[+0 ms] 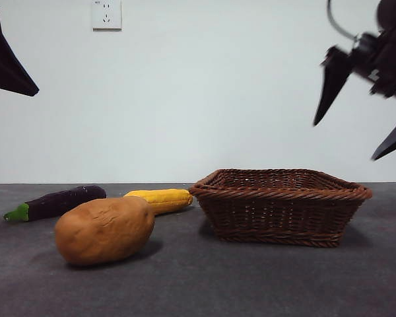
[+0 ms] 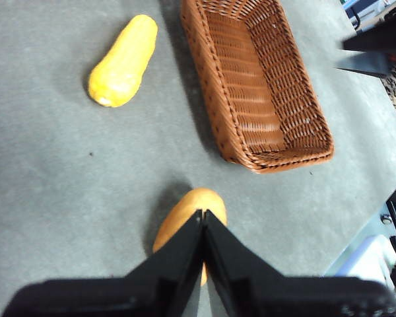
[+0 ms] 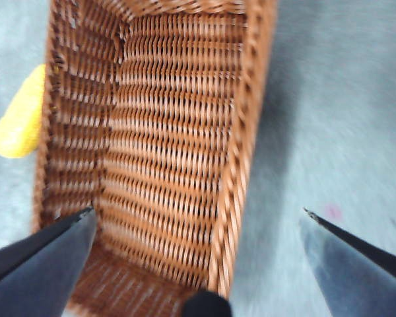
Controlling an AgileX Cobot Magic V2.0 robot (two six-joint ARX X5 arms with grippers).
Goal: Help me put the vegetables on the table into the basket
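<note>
Bench fills your lower frame, all three vegetables lying on it. Basket at centre-right sits empty, likely awaiting them. Potato lies lower left, eggplant and corn behind. Right hand, upper right, is spread above the basket; left hand, pressed together, hangs over the potato.

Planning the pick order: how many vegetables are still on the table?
3, all left of the basket: potato nearest the camera, eggplant behind it at far left, corn cob closest to the basket. The basket looks empty.
</note>
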